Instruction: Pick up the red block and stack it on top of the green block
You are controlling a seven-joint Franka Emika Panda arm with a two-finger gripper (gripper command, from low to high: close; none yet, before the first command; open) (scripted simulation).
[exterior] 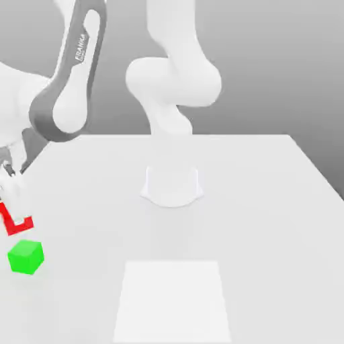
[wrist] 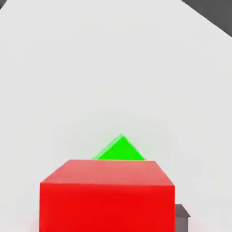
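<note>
At the exterior view's far left, my gripper [exterior: 13,216] is shut on the red block [exterior: 20,224]. A white finger [exterior: 12,193] covers most of the block, so only an L-shaped part of it shows. The green block [exterior: 25,257] sits on the table just in front of it, close by and a little lower in the picture. In the hand view the red block [wrist: 106,195] is large and close between the fingers. A grey fingertip [wrist: 181,217] shows at its side. A corner of the green block [wrist: 120,151] peeks out beyond the red one.
The arm's round white base [exterior: 172,186] stands mid-table, with the grey-and-white arm link [exterior: 67,87] arching over to the exterior view's left. A paler rectangular patch [exterior: 171,302] marks the table's near side. The table's edge runs close to both blocks on that left side.
</note>
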